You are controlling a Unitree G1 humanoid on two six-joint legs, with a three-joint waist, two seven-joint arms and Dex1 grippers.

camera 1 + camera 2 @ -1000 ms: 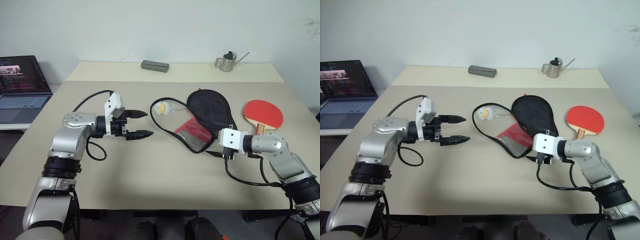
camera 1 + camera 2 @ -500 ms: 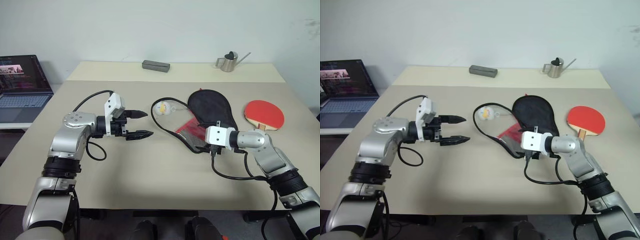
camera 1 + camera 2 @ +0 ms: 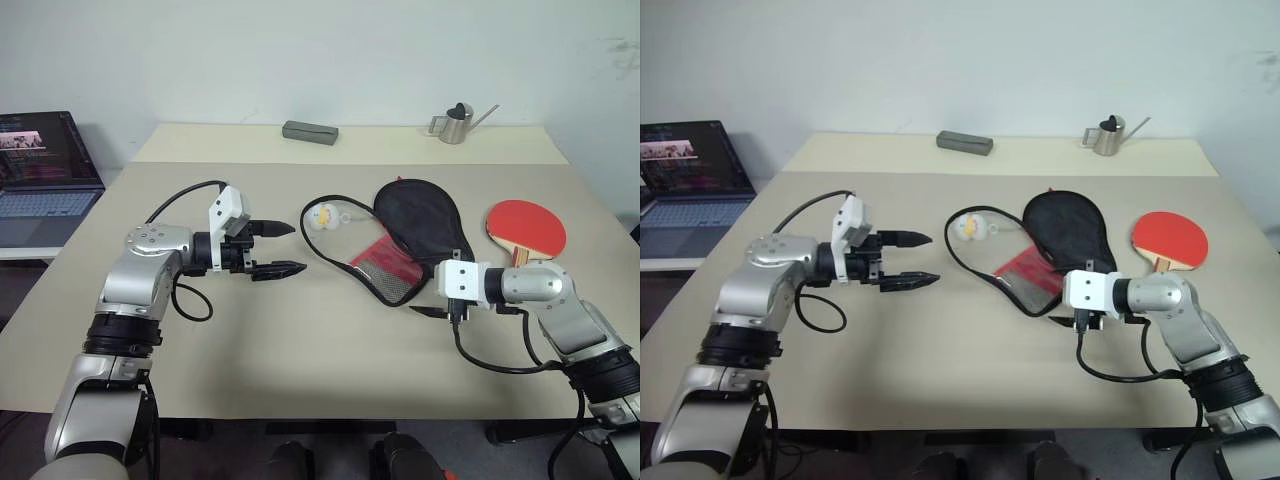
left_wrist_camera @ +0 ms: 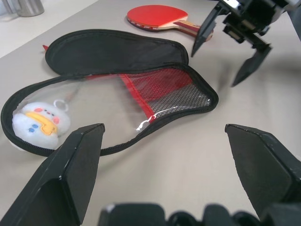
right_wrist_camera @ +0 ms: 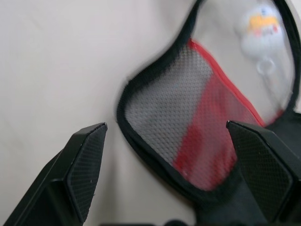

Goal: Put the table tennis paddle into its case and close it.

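Altogether: one paddle [image 3: 526, 227], one unzipped case [image 3: 405, 243] — both grippers' fingers [image 3: 276, 268] wide apart, holding nothing.

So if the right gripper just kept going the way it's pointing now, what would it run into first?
Most likely the case: the open right gripper aims at the mesh-pocket end of the unzipped pouch, lying just ahead of its fingertips. Depth is hard to judge, so it might meet the table first.

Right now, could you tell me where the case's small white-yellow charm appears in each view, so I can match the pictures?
Left eye view: charm mid-table, inside the zipper loop, left of the open case.
Right eye view: same spot.
Left wrist view: beside that gripper's finger.
Right wrist view: blurred, upper corner.
Shared landmark: the case's mesh pocket.
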